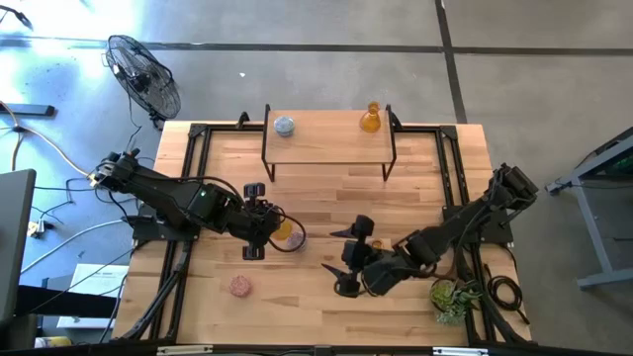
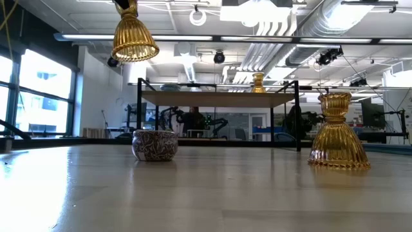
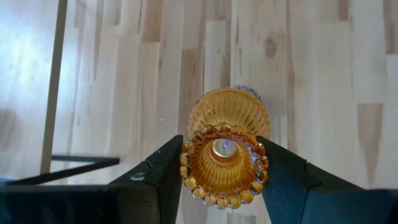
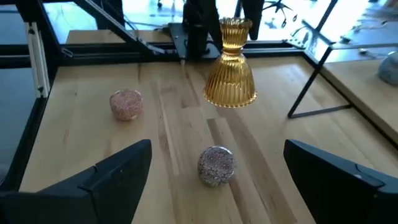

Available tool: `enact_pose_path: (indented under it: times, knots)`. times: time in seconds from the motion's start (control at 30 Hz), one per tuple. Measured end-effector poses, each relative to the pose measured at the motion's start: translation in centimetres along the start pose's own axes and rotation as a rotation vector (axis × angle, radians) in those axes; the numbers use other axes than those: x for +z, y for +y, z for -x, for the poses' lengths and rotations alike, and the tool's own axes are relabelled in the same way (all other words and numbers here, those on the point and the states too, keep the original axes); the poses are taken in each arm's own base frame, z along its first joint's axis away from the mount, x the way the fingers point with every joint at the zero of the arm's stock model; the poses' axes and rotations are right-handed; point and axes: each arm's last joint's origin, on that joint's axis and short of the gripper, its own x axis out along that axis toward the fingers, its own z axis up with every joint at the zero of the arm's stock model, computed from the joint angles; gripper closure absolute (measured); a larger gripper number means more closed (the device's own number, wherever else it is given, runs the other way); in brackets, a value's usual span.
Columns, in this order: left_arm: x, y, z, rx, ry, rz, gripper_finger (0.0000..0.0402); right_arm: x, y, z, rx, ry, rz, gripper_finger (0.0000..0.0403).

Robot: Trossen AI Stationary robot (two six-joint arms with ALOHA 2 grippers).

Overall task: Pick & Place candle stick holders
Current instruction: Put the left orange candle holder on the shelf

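My left gripper (image 1: 267, 225) is shut on an amber flask-shaped candle stick holder (image 4: 230, 62) and holds it above the table's middle. A squat pink holder (image 4: 216, 165) rests on the table below it. My right gripper (image 1: 336, 262) stands open to the right of that holder, its fingers pointing at it without touching it. Another pink holder (image 1: 239, 287) sits near the front left. A second amber holder (image 2: 338, 132) stands on its wide base; the high view shows only part of it. On the rack (image 1: 326, 148) stand a pale blue holder (image 1: 285, 126) and a third amber one (image 1: 371, 119). My left gripper pinches the amber holder's narrow upper end, at the beaded top rim (image 3: 186, 162), between its two fingers (image 3: 155, 180). The fingers slant down from above. The holder hangs below them, wide ribbed base (image 2: 135, 48) down and slightly tilted, lifted clear of the table.
A black-legged wooden rack spans the table's far middle. A green leafy plant (image 1: 455, 297) sits at the front right, beside the right arm. A fan (image 1: 143, 74) stands off the far left corner. Bare wood lies between the rack and the grippers.
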Motion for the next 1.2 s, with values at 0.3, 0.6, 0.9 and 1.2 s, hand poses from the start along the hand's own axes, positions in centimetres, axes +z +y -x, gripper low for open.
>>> enact_pose_path:
  times: [0.3,0.6,0.9,1.2]
  knots:
    - [1.4,-0.5,0.1,-0.094,-0.130,-0.019,0.0238,0.7,-0.6,-0.7,0.017,-0.023,0.071,0.0041]
    - [3.1,-0.9,0.3,-0.107,-0.292,-0.029,0.0238,1.3,-2.1,-2.0,-0.023,-0.027,-0.003,0.0041]
    - [4.4,-1.4,-0.1,-0.091,-0.394,-0.089,0.0238,1.4,-2.6,-2.5,0.039,-0.005,-0.034,0.0041]
    - [4.8,-1.6,-0.3,-0.086,-0.422,-0.105,0.0238,1.6,-2.6,-2.6,0.090,-0.002,-0.042,0.0041]
